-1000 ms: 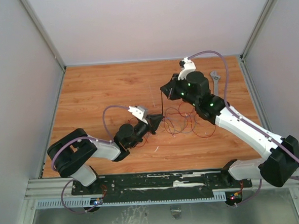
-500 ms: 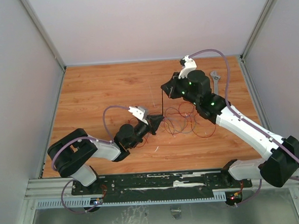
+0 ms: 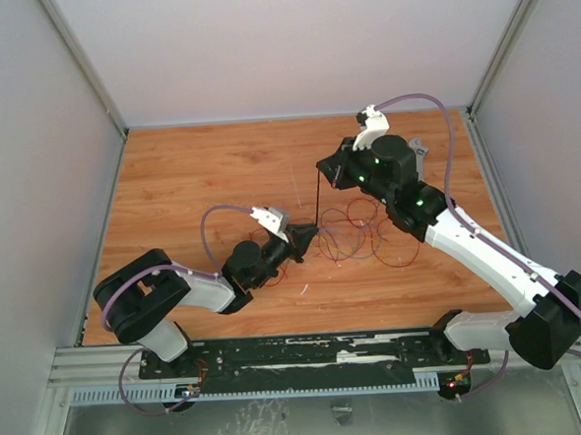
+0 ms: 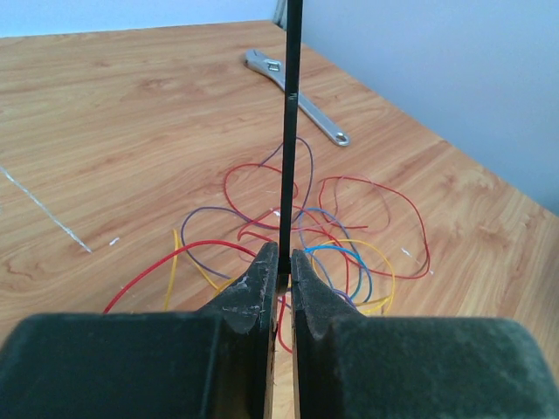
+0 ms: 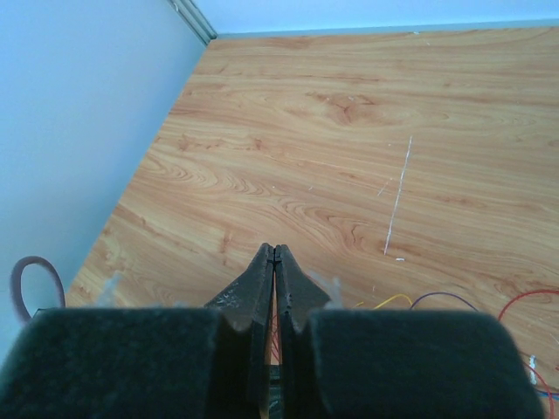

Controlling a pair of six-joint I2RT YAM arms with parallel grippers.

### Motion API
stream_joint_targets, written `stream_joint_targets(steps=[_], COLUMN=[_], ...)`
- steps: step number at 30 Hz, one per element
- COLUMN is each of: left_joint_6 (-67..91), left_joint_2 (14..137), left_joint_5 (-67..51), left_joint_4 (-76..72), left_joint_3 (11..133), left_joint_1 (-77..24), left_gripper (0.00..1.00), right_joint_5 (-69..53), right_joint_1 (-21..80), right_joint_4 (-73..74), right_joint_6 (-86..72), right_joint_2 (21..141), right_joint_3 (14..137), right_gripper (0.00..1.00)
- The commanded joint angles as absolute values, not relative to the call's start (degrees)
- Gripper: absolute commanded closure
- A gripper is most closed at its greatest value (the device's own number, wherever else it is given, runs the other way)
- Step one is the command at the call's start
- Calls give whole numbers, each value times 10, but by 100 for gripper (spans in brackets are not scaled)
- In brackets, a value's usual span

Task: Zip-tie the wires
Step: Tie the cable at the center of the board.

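Zip tie [image 4: 291,131]: thin black strip standing upright, its lower end pinched between the fingers of the left claw [image 4: 284,259]. That claw is closed to a narrow slit on it. The strip runs straight up from the tips and out of the top of the left wrist view. Overhead, its upper end comes up to the tip of the right claw [image 3: 324,168]. That claw's fingers are pressed fully together with no gap; cannot tell whether the strip is caught there, as the right wrist view shows nothing between the tips. The wires [image 4: 332,236]: a loose tangle lying flat on the desk [image 4: 131,131], just beyond the left claw's tips. Loops are mostly red, with purple, yellow and blue, and they spread more to the right of the strip. Not clear whether the strip passes round any of them. Overhead, the tangle sits between the two claws, partly under the right forearm. A silver wrench [image 4: 297,96] lies on the desk well beyond the wires. A thin white scratch [image 5: 397,201] marks the desk ahead of the right claw.
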State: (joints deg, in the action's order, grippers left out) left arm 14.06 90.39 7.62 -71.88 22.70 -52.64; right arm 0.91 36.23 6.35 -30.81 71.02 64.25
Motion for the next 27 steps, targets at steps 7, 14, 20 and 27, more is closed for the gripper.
stream_joint_targets(steps=[7, 14, 20, 27], left_joint_6=[164, 179, 200, 219], left_joint_2=[894, 852, 818, 741], left_joint_5=[74, 95, 122, 144], left_joint_4=[-633, -555, -468, -352], left_joint_3=[229, 267, 306, 333], left_joint_1=[-537, -536, -533, -511], left_gripper=[100, 100, 100, 100], right_joint_5=[-18, -80, -71, -178], right_joint_1=[350, 346, 338, 337], right_joint_4=[-12, 13, 23, -37], right_joint_6=[-258, -200, -143, -20], right_joint_2=[666, 585, 490, 461], right_joint_3=[645, 557, 482, 388], right_gripper=[96, 50, 31, 15])
